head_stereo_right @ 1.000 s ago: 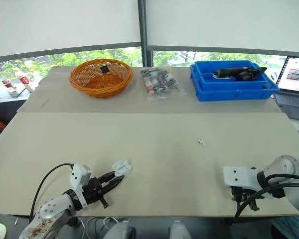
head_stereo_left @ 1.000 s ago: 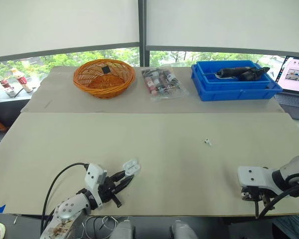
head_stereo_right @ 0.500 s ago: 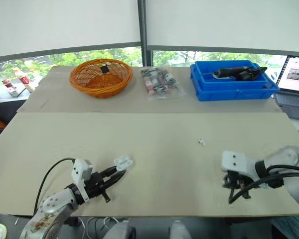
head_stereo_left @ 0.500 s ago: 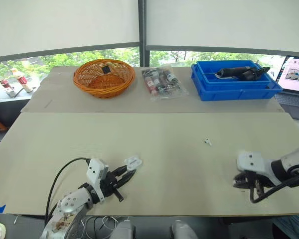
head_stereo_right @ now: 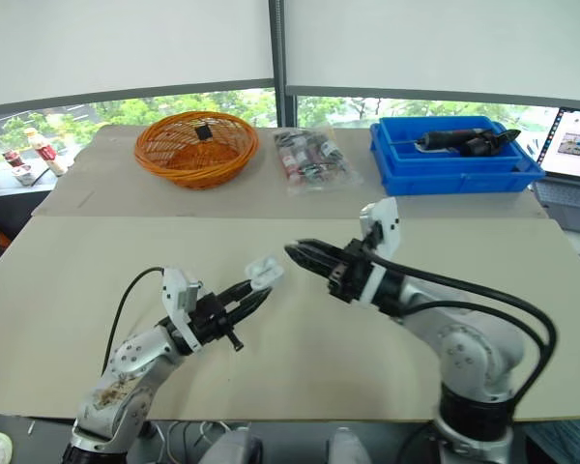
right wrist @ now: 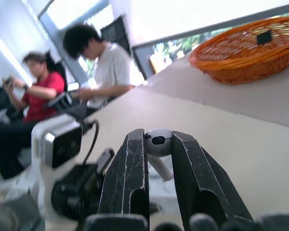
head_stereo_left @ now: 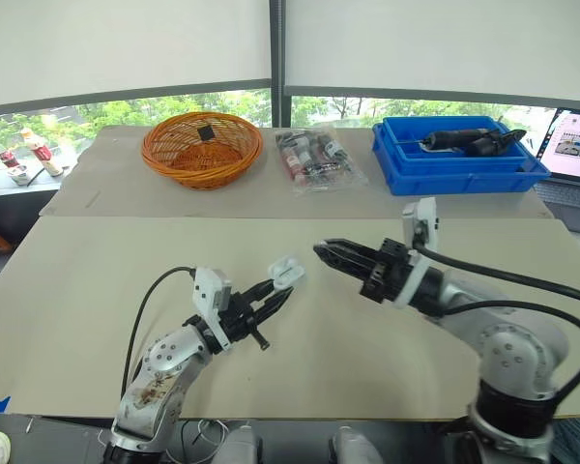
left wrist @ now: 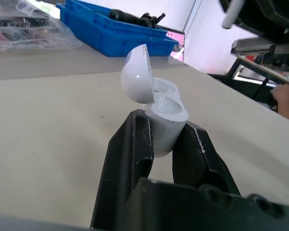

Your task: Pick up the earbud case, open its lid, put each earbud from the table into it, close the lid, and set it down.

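In the head views the right gripper [head_stereo_left: 326, 253], low at the table [head_stereo_left: 126, 271] edge a second ago, is now raised beside the case [head_stereo_left: 284, 272] lifted by the left gripper [head_stereo_left: 271, 293]; in the left wrist view the glossy white rounded case, lid hinged open, is clamped between black fingers [left wrist: 135, 144]; in the right wrist view a smooth white earbud [right wrist: 158, 141] is pinched in the right gripper's narrowly parted grip.

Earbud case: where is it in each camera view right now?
Left eye view: earbud case, lid open, left of centre, in the left pincer.
Right eye view: same, left of centre.
Left wrist view: clamped between the fingers.
Right wrist view: cannot tell, blurred.
Shared landmark: blue bin.
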Robot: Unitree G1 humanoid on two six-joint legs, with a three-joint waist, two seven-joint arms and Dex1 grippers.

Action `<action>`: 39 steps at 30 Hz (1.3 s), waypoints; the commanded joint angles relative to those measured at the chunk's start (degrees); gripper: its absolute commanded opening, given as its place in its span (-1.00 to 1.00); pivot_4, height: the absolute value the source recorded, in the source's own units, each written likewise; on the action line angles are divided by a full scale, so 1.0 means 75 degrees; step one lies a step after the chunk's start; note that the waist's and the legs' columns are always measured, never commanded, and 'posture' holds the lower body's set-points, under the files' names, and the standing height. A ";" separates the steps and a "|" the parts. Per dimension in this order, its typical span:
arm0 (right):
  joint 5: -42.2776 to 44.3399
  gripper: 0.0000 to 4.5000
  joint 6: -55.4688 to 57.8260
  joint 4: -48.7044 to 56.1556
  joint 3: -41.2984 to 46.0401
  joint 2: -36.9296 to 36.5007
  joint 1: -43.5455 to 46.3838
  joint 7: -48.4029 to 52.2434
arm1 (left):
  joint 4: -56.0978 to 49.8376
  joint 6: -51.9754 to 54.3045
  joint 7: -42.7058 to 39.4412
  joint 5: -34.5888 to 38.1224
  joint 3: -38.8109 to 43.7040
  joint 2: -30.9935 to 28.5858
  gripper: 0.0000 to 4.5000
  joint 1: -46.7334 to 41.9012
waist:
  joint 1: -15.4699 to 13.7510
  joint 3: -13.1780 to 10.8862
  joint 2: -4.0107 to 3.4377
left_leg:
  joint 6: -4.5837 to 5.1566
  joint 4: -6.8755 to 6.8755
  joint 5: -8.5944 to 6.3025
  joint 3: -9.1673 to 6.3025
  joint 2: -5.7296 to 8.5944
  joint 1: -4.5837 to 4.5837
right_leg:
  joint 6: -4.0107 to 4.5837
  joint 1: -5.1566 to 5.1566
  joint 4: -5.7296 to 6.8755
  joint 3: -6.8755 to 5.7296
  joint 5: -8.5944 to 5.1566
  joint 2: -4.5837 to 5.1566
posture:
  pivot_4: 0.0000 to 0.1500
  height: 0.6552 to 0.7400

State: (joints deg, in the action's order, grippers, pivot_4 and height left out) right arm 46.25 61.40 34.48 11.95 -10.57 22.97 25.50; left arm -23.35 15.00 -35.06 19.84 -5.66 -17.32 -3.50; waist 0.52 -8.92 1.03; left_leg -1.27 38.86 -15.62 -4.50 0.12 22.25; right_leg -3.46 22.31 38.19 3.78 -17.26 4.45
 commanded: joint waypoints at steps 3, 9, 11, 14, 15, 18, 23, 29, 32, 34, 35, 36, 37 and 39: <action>-0.0290 -0.85 -0.0972 0.0299 -0.0676 0.0598 -0.0380 -0.0701 | -0.0237 0.0174 0.0302 0.0187 0.0003 0.0224 -0.76 -0.0366 | 0.0066 0.0001 -0.0003 | 0.0000 -0.0004 0.0000 0.0000 -0.0002 -0.0004 | 0.0000 0.0003 0.0003 0.0000 0.0000 -0.0004 | 1.00 1.00; -0.0710 -0.85 -0.1743 0.0186 -0.1476 0.0768 -0.0758 -0.0842 | -0.0283 0.0240 0.0348 0.0201 -0.0026 0.0256 -0.76 -0.0387 | 0.0116 0.0001 -0.0004 | -0.0002 -0.0011 0.0001 -0.0001 -0.0004 -0.0010 | 0.0000 0.0005 0.0005 0.0000 0.0000 -0.0008 | 1.00 1.00; -0.0818 -0.85 -0.1938 0.0116 -0.1625 0.0765 -0.0822 -0.0852 | -0.0284 0.0259 0.0348 0.0205 -0.0027 0.0261 -0.76 -0.0410 | 0.0114 0.0001 -0.0004 | -0.0003 -0.0010 0.0002 -0.0001 -0.0003 -0.0009 | 0.0000 0.0004 0.0003 0.0000 0.0000 -0.0007 | 1.00 1.00; -0.0970 -0.85 -0.2165 0.0031 -0.1841 0.0701 -0.0867 -0.0828 | -0.0261 0.0259 0.0341 0.0194 -0.0025 0.0267 -0.76 -0.0444 | 0.0110 0.0001 -0.0004 | -0.0003 -0.0009 0.0002 -0.0001 -0.0002 -0.0010 | 0.0000 0.0003 0.0003 0.0000 -0.0001 -0.0007 | 1.00 1.00; -0.0996 -0.85 -0.2214 0.0007 -0.1893 0.0688 -0.0877 -0.0825 | -0.0254 0.0257 0.0343 0.0190 -0.0026 0.0271 -0.76 -0.0453 | 0.0111 0.0001 -0.0004 | -0.0003 -0.0010 0.0002 -0.0001 -0.0003 -0.0010 | 0.0000 0.0003 0.0003 0.0000 0.0000 -0.0007 | 1.00 1.00; -0.1297 -0.85 -0.2448 -0.0125 -0.2176 0.0595 -0.0919 -0.0820 | -0.0278 0.0235 0.0327 0.0159 -0.0053 0.0257 -0.76 -0.0460 | 0.0112 0.0001 -0.0005 | -0.0003 -0.0010 0.0002 -0.0001 -0.0003 -0.0010 | 0.0000 0.0003 0.0003 0.0000 0.0000 -0.0007 | 1.00 1.00; -0.1769 -0.85 -0.2821 -0.0390 -0.2533 0.0505 -0.1053 -0.0832 | -0.0337 0.0206 0.0298 0.0127 -0.0086 0.0197 -0.76 -0.0435 | 0.0115 0.0000 -0.0005 | -0.0003 -0.0010 0.0002 -0.0001 -0.0003 -0.0009 | 0.0000 0.0005 0.0002 0.0000 -0.0001 -0.0008 | 1.00 1.00; -0.2081 -0.85 -0.3119 -0.0581 -0.2826 0.0477 -0.1139 -0.0824 | -0.0396 0.0201 0.0316 0.0149 -0.0117 0.0129 -0.76 -0.0424 | 0.0111 0.0000 -0.0006 | -0.0003 -0.0010 0.0002 -0.0002 -0.0003 -0.0010 | 0.0000 0.0004 0.0001 0.0000 -0.0001 -0.0007 | 1.00 1.00; -0.2149 -0.85 -0.3173 -0.0592 -0.2948 0.0475 -0.1197 -0.0843 | -0.0403 0.0194 0.0328 0.0152 -0.0125 0.0104 -0.76 -0.0420 | 0.0110 0.0000 -0.0006 | -0.0003 -0.0011 0.0002 -0.0002 -0.0003 -0.0010 | 0.0000 0.0004 0.0000 0.0000 -0.0001 -0.0007 | 1.00 1.00; -0.2208 -0.85 -0.3177 -0.0561 -0.3079 0.0463 -0.1249 -0.0841 | -0.0402 0.0187 0.0333 0.0146 -0.0122 0.0087 -0.76 -0.0423 | 0.0111 0.0000 -0.0006 | -0.0003 -0.0011 0.0002 -0.0003 -0.0003 -0.0010 | 0.0000 0.0004 0.0000 0.0000 -0.0001 -0.0007 | 1.00 1.00; -0.2243 -0.85 -0.3176 -0.0546 -0.3151 0.0437 -0.1268 -0.0829 | -0.0398 0.0182 0.0335 0.0141 -0.0121 0.0077 -0.76 -0.0425 | 0.0112 0.0000 -0.0006 | -0.0003 -0.0011 0.0002 -0.0003 -0.0003 -0.0010 | 0.0000 0.0004 0.0000 0.0000 -0.0001 -0.0007 | 1.00 1.00; -0.2283 -0.85 -0.3188 -0.0538 -0.3211 0.0405 -0.1278 -0.0810 | -0.0394 0.0177 0.0336 0.0136 -0.0122 0.0068 -0.76 -0.0428 | 0.0112 0.0000 -0.0006 | -0.0003 -0.0011 0.0002 -0.0003 -0.0003 -0.0010 | 0.0000 0.0004 0.0000 0.0000 -0.0001 -0.0007 | 1.00 1.00; -0.2333 -0.85 -0.3205 -0.0545 -0.3267 0.0385 -0.1288 -0.0813 | -0.0386 0.0154 0.0325 0.0113 -0.0131 0.0047 -0.76 -0.0435 | 0.0112 0.0000 -0.0006 | -0.0003 -0.0012 0.0002 -0.0003 -0.0003 -0.0010 | 0.0001 0.0004 0.0000 0.0001 -0.0001 -0.0007 | 1.00 1.00; -0.2420 -0.85 -0.3219 -0.0569 -0.3342 0.0372 -0.1302 -0.0837 | -0.0373 0.0126 0.0322 0.0089 -0.0156 0.0022 -0.76 -0.0448 | 0.0110 0.0000 -0.0006 | -0.0003 -0.0012 0.0002 -0.0003 -0.0003 -0.0010 | 0.0001 0.0004 0.0000 0.0001 -0.0001 -0.0007 | 1.00 1.00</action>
State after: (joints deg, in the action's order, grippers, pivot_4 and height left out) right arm 28.71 37.30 30.21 -11.30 -7.64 14.02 19.16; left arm -23.33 17.57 -32.14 20.15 -6.62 -17.61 -5.92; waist 1.34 -8.92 0.98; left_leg -1.30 38.77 -15.61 -4.53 0.09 22.18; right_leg -3.45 22.34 38.19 3.78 -17.27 4.40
